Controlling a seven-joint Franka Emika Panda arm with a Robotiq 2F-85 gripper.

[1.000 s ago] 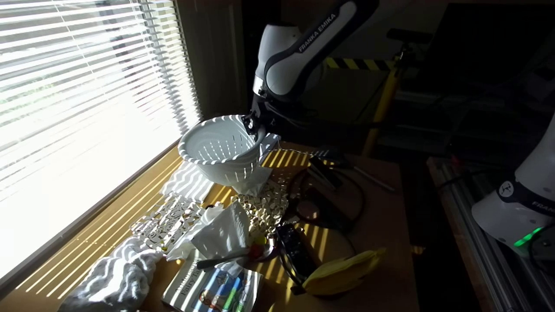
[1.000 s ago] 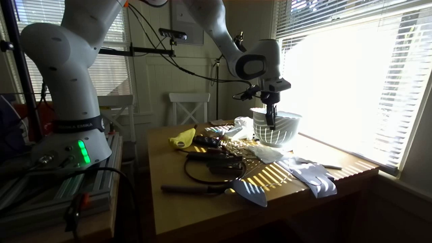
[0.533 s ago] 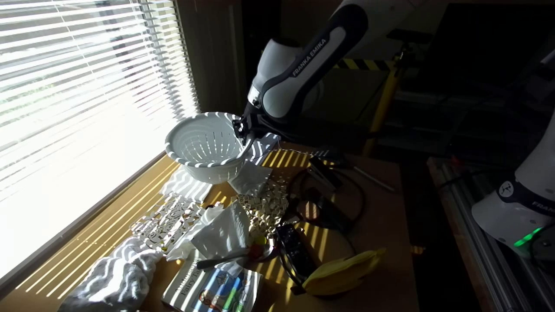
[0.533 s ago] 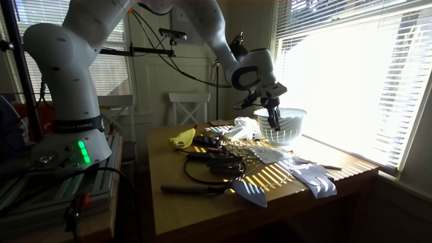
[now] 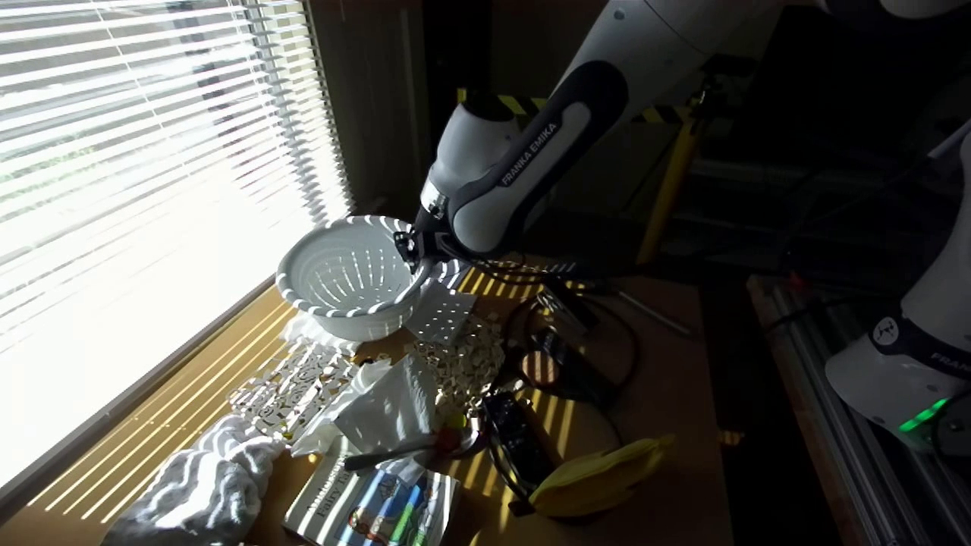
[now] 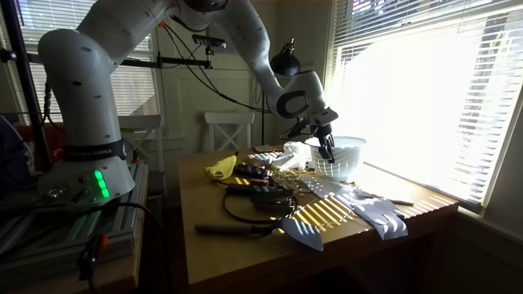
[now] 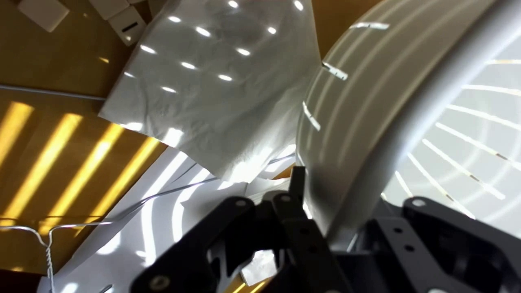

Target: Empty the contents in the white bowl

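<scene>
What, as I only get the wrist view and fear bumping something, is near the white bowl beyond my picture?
Observer: A bright window; both exterior views show the white bowl on that side of the table.
Operator: Is it upright or tipped over?
Observer: Its mouth faces up in an exterior view; a slight tilt I can't judge.
Operator: What else is out of my sight?
Observer: Yellow bananas, near the table edge toward the robot's base.

A book (image 5: 372,502), bananas (image 5: 599,479) and a spatula (image 6: 291,226) lie on the table (image 6: 229,261), 2 white chairs (image 6: 229,118) behind.
</scene>
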